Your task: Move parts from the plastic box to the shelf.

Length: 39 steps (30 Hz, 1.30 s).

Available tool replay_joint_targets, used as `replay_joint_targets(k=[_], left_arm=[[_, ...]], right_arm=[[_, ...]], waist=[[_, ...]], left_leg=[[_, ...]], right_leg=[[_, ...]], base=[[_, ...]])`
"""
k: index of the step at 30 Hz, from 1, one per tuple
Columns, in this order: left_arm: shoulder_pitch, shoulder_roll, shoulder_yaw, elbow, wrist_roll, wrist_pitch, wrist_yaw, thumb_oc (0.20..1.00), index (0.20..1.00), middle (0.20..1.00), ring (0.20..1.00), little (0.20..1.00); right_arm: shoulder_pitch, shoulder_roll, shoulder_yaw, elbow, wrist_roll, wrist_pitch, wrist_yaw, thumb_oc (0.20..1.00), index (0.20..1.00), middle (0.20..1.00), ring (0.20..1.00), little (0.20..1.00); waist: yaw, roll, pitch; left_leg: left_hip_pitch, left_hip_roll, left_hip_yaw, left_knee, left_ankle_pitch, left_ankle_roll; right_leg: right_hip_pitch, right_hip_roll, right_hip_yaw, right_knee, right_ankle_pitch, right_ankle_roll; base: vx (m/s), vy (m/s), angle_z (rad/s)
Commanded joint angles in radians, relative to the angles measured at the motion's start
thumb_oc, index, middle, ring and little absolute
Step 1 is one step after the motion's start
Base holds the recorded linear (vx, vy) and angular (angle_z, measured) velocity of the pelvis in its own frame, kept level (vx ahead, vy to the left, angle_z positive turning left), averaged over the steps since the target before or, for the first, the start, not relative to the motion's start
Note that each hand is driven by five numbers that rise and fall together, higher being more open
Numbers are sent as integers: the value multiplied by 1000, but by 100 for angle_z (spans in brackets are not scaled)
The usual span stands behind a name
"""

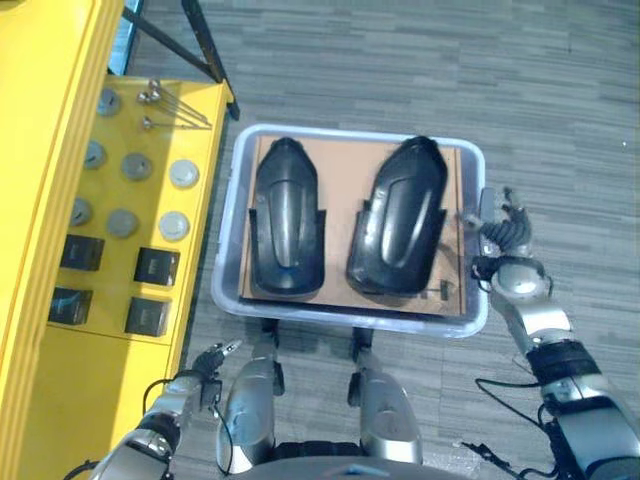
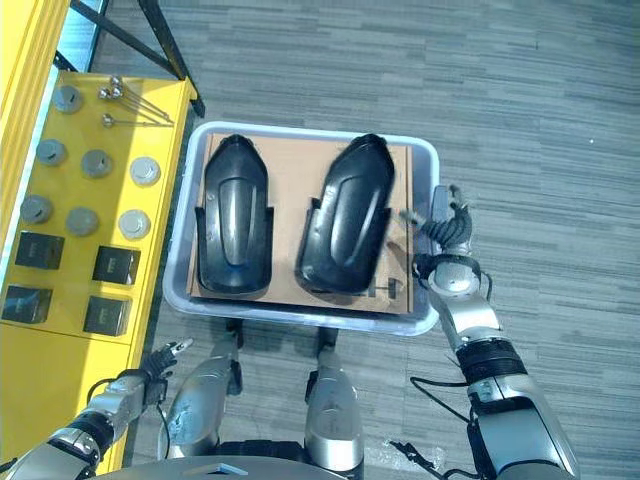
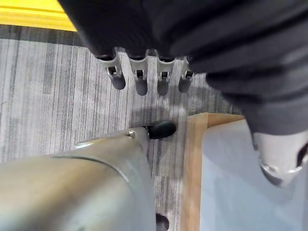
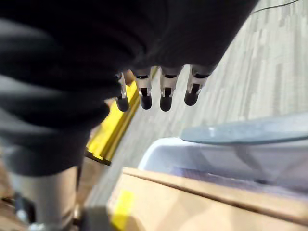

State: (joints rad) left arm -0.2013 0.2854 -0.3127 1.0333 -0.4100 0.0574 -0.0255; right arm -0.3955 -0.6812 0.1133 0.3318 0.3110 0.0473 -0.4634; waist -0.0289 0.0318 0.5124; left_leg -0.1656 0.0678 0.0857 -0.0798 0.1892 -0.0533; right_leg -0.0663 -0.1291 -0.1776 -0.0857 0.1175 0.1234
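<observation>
The pale plastic box stands on a low table in front of me, lined with brown cardboard. Two black moulded parts lie in it side by side: one on the left, one on the right. The yellow shelf runs along the left. My right hand is at the box's right rim, beside the right part, with its fingers straight and holding nothing. Low by the box's near left corner, my left hand is open, its fingers straight over the floor.
On the shelf lie several round metal discs, several black blocks and a few metal pins. A black stand's legs rise behind the shelf. Grey plank floor surrounds the box.
</observation>
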Motion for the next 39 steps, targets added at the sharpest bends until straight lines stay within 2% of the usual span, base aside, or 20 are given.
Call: replay_joint_targets(k=[1,7,9,11,14,19,23,25,29,32,33,35,38,39], left_arm=[[33,-2,-13,63,2,1,15,1000,1000,1000,1000,1000],[38,-4,-6,57,3,5,19,1000,1000,1000,1000,1000],[45,-8,13,49,7,19,21,1000,1000,1000,1000,1000],[47,-11,3,47,3,16,20,1000,1000,1000,1000,1000],[42,-11,-8,47,-2,13,20,1000,1000,1000,1000,1000],[35,-11,-18,51,-7,11,19,1000,1000,1000,1000,1000],[29,-3,-31,58,-14,5,14,1000,1000,1000,1000,1000],[22,-4,-33,60,-17,9,12,1000,1000,1000,1000,1000],[22,-3,-36,60,-19,8,8,1000,1000,1000,1000,1000],[13,1,-42,60,-18,6,3,1000,1000,1000,1000,1000],[8,3,-46,59,-18,5,0,1000,1000,1000,1000,1000],[3,5,-50,54,-15,6,-4,1000,1000,1000,1000,1000],[-1,8,-59,49,-21,5,-2,1000,1000,1000,1000,1000],[-2,9,-61,48,-23,4,-1,1000,1000,1000,1000,1000]], right_arm=[[8,-56,-30,-58,-61,-54,-55,1000,1000,1000,1000,1000],[17,-64,-43,-98,-92,-43,-57,1000,1000,1000,1000,1000],[20,-83,-39,-180,-115,9,5,1000,1000,1000,1000,1000],[-12,-79,13,-157,-106,78,75,1000,1000,1000,1000,1000],[-36,-69,39,-123,-83,87,112,1000,1000,1000,1000,1000],[-70,-61,71,-65,-98,65,145,1000,1000,1000,1000,1000],[-122,-55,107,-16,-99,96,140,1000,1000,1000,1000,1000],[-136,-50,127,7,-111,131,165,1000,1000,1000,1000,1000],[-134,-46,147,44,-119,150,200,1000,1000,1000,1000,1000],[-133,-39,171,87,-148,153,250,1000,1000,1000,1000,1000],[-137,-36,188,110,-185,162,297,1000,1000,1000,1000,1000],[-141,-36,218,136,-242,174,331,1000,1000,1000,1000,1000],[-151,-38,274,179,-396,250,365,1000,1000,1000,1000,1000],[-153,-40,288,196,-412,259,366,900,900,900,900,900]], waist=[[2,-48,-88],[-2,-49,-92],[-11,-54,-102],[0,-51,-93],[7,-46,-85],[18,-37,-74],[32,-25,-66],[32,-20,-63],[35,-16,-62],[39,-17,-60],[41,-18,-59],[44,-16,-58],[50,-18,-59],[52,-18,-58]], left_leg=[[75,2,34,2,-182,6],[81,3,36,2,-183,6],[93,5,41,1,-188,4],[89,3,37,1,-188,4],[85,1,31,-1,-187,4],[76,-3,22,-4,-184,2],[60,-10,13,-7,-180,-1],[54,-11,11,-7,-179,-3],[53,-13,8,-7,-178,-3],[50,-13,8,-7,-177,-2],[49,-14,6,-7,-177,-2],[49,-14,5,-7,-177,-2],[49,-14,6,-7,-175,-2],[49,-14,5,-7,-175,-1]], right_leg=[[-27,7,15,45,-104,-15],[-24,7,18,44,-104,-13],[-16,5,25,35,-99,-10],[-16,-1,18,32,-97,-9],[-20,-3,12,33,-97,-10],[-25,-7,0,33,-97,-11],[-35,-11,-14,33,-96,-9],[-41,-14,-19,36,-96,-8],[-44,-17,-22,41,-98,-10],[-49,-20,-26,46,-98,-9],[-50,-21,-27,48,-98,-9],[-51,-22,-30,49,-98,-9],[-50,-25,-34,49,-96,-6],[-50,-26,-36,50,-96,-6]], base=[[8,13,-4],[5,6,-5],[32,16,-1],[-4,12,-9],[-6,3,-2],[-7,2,2],[-24,11,5],[-23,49,10],[-5,18,4],[-17,0,7],[-15,-3,3],[0,0,0],[0,0,0],[0,0,0]])
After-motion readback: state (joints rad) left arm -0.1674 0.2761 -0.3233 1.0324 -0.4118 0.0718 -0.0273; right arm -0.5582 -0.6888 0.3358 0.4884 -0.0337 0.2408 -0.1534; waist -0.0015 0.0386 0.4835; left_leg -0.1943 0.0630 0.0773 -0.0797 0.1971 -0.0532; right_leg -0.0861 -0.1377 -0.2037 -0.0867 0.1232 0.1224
